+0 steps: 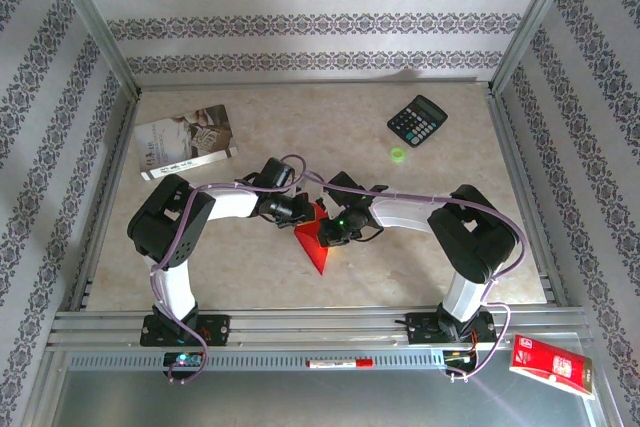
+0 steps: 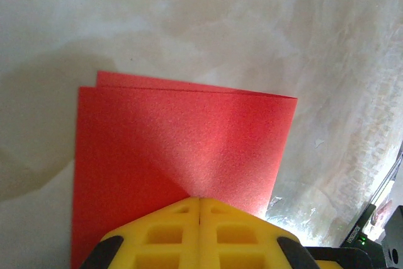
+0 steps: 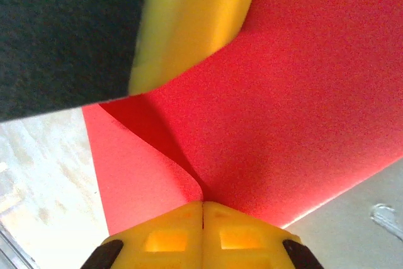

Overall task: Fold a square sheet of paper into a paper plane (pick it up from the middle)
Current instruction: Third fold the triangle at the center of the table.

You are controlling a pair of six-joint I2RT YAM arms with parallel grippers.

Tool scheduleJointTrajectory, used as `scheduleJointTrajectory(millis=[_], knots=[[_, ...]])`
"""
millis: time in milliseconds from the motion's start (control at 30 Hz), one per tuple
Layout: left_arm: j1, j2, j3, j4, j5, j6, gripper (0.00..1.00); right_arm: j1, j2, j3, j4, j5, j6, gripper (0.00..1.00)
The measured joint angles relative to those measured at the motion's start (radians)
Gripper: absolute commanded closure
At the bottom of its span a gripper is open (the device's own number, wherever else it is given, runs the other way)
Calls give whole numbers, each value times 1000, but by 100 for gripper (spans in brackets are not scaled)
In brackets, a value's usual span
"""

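At the middle of the desk: red sheet of paper, folded over, one layer's edge showing just past the other. Pinched shut on it, fingers meeting: left tool. Clamped shut on it too, a curled flap running into the closed tips: right tool. Toward the far right: calculator, small green ring. Far left: booklet.
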Motion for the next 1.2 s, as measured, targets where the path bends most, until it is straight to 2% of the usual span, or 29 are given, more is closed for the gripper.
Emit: scheduleJointTrajectory(millis=[1200], knots=[[0, 0, 2, -4, 3, 3, 95, -6, 19, 4, 14, -15, -3, 94]])
